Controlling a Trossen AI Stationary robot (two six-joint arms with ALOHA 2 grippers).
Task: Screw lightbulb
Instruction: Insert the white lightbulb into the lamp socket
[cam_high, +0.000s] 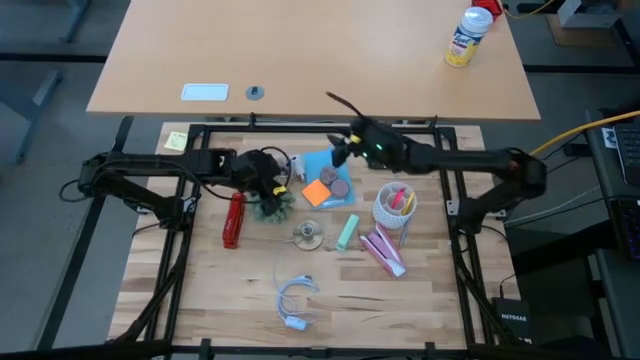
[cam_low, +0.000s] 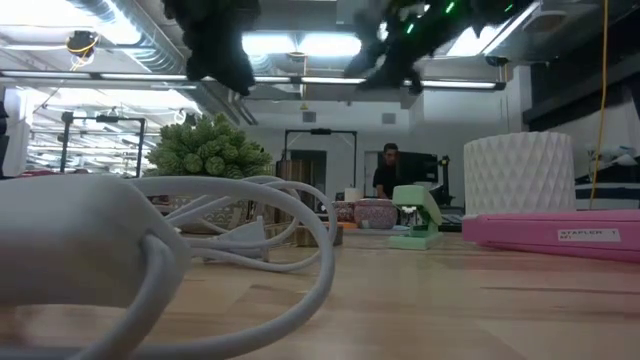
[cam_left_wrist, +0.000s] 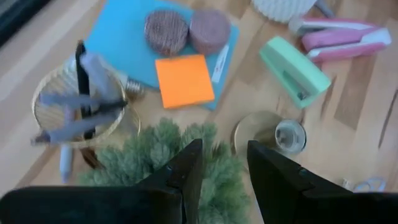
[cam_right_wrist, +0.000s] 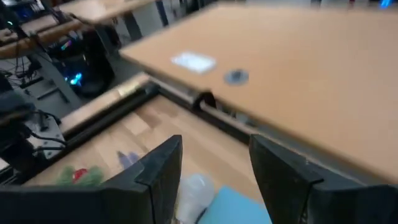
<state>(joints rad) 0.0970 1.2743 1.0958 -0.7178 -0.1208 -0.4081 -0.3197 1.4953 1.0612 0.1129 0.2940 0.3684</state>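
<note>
Robot, two-arm stationary unit.
- Left arm (cam_high: 150, 175): dark, near-black links of rounded tubular section; thin black cable looping loosely near the wrist.
- Right arm (cam_high: 470, 160): same dark finish; small green indicator light glowing on the wrist housing; black cable strand projecting from the wrist.
- Left gripper (cam_left_wrist: 224, 163): two matte black fingers, broad at the base, tapering to blunt, angular tips.
- Right gripper (cam_right_wrist: 214, 167): two matching black fingers, flat-faced, with bevelled edges.

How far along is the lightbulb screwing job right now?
Nothing looks done: the round gold base stands without a bulb. In hand: the open right gripper is moving towards what looks like the lightbulb; the left gripper waits open above the plant. Left: grasp, carry, screw in.
</note>
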